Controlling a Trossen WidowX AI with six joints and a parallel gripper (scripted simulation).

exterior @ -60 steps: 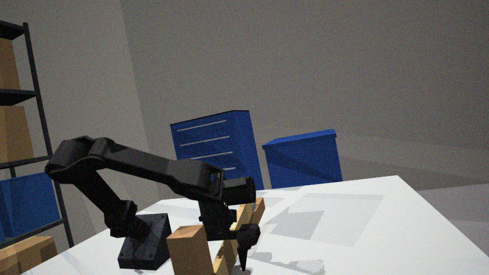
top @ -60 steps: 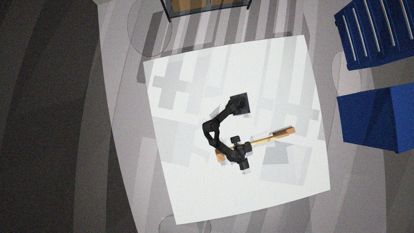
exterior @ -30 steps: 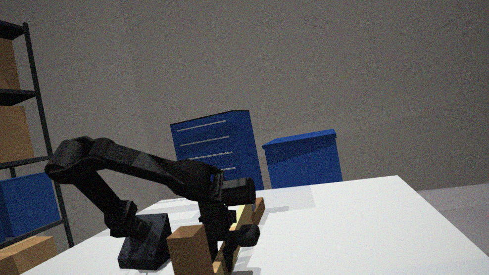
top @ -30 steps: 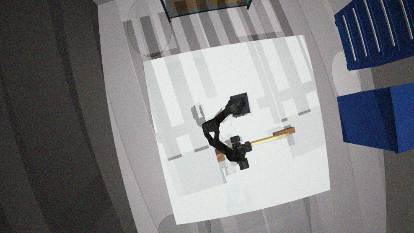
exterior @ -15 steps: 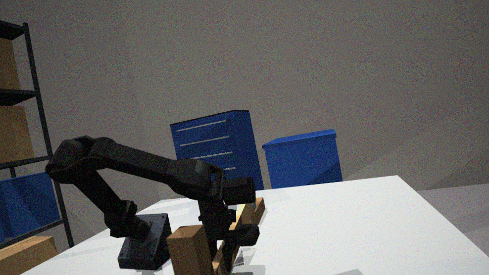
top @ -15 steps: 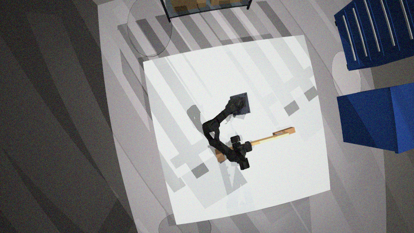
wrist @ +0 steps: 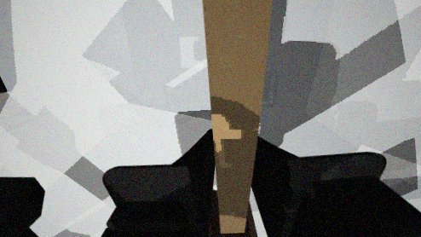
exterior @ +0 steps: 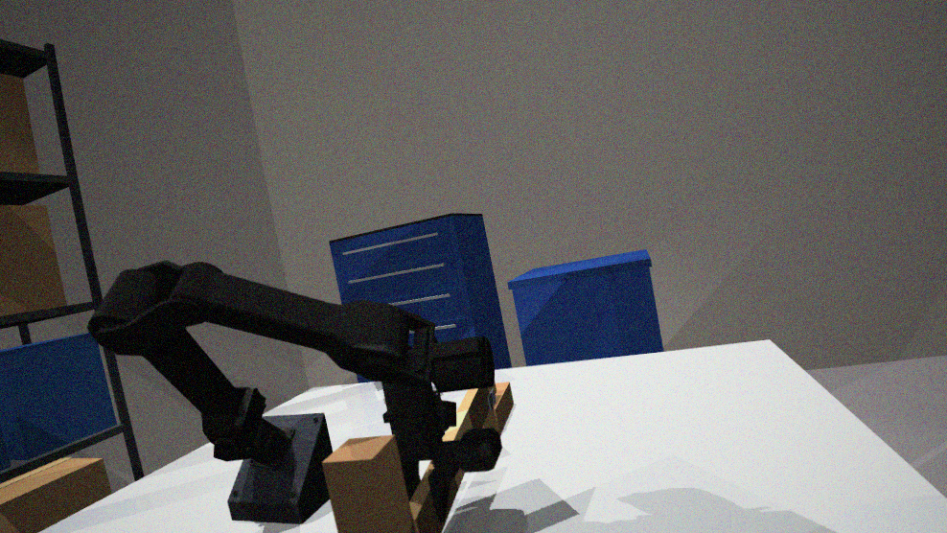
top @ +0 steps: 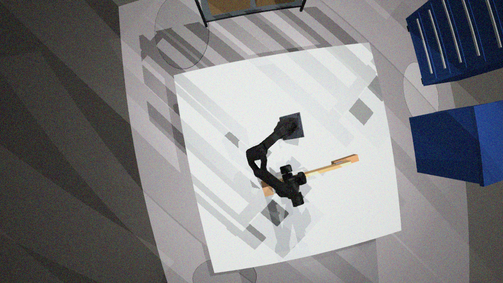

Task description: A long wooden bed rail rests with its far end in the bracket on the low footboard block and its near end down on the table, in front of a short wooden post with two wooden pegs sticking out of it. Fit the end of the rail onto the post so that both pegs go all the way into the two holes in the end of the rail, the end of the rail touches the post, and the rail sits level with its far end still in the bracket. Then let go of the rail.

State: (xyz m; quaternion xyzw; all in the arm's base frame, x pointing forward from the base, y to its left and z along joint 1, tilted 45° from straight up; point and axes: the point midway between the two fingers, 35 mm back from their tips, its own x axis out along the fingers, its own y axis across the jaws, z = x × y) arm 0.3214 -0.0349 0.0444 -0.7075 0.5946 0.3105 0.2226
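The long wooden rail (top: pixel 323 171) (exterior: pixel 477 403) (wrist: pixel 236 51) runs from the low footboard block (top: pixel 354 158) (exterior: pixel 505 403) toward the short wooden post (top: pixel 268 191) (exterior: pixel 365 487). Its far end lies at the block's bracket. My gripper (exterior: pixel 427 487) (wrist: pixel 226 133) points down and is shut on the rail close to its near end, one finger on each side. The near end is close in front of the post. The pegs, the holes and any gap at the post are hidden by the hand or in shadow. I cannot tell whether the near end is off the table.
The arm's dark base (top: pixel 298 132) (exterior: pixel 281 490) stands on the white table (top: pixel 246 87) (exterior: pixel 695 410), behind the rail and post. The forearm passes over the post side. Blue cabinets and a shelf stand beyond the table. Patchy shadows cross the table.
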